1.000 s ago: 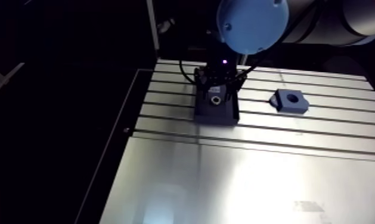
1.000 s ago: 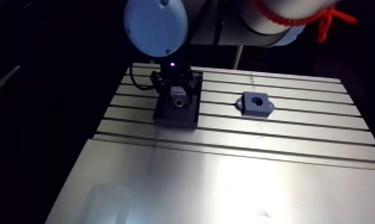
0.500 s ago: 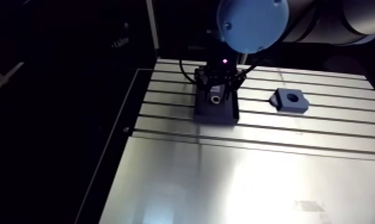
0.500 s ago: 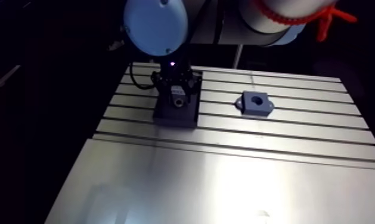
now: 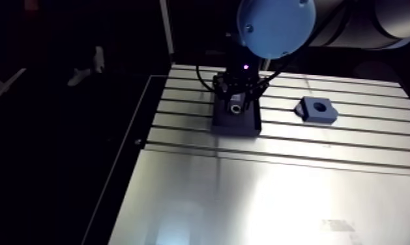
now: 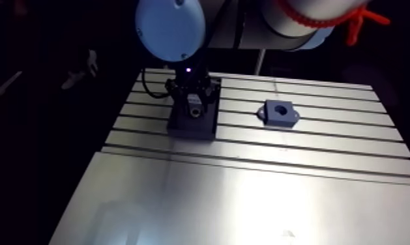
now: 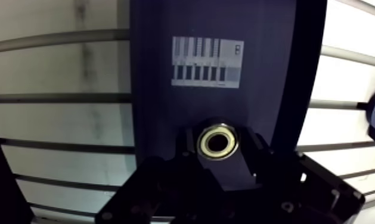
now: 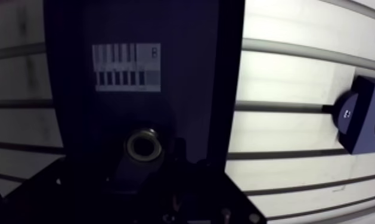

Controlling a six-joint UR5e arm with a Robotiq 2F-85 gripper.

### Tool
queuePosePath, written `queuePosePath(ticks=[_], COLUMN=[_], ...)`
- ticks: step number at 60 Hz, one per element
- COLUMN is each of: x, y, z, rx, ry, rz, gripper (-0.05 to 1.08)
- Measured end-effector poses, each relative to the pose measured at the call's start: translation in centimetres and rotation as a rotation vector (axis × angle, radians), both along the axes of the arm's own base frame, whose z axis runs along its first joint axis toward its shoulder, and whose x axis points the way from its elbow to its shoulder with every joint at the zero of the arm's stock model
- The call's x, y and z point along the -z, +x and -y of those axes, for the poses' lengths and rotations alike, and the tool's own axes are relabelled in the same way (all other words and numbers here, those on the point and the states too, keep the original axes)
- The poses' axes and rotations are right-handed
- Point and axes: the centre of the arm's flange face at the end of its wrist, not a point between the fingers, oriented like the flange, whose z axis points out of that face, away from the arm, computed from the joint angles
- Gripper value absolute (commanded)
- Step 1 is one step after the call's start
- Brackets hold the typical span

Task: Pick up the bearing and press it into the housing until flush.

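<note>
The arm view shows the gripper (image 5: 236, 104) low over a dark plate (image 5: 235, 125) in the upper middle of the frame. The blue housing (image 5: 318, 109) with its round hole lies to the right, well apart, on the slotted table (image 5: 259, 195). Both the arm view and the wrist view show the bearing (image 7: 217, 142). It is a small yellowish ring with a dark hole, lying on the plate right at the gripper, near a barred label (image 7: 207, 61). Whether the gripper is clamped on it, I cannot tell.

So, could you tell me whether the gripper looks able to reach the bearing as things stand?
Probably yes: the gripper hangs right over the bearing in its dark tray, nothing covers it, and the housing sits well aside.
</note>
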Motion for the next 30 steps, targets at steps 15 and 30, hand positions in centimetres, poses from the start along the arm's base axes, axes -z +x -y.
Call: queuePosePath(ticks=[15,30], x=[0.03,0.08], y=[0.05,0.11], z=[-0.01,-0.01], rx=[0.000,0.000], ry=[0.000,-0.001], rz=[0.001,0.003], gripper=[0.51,0.54])
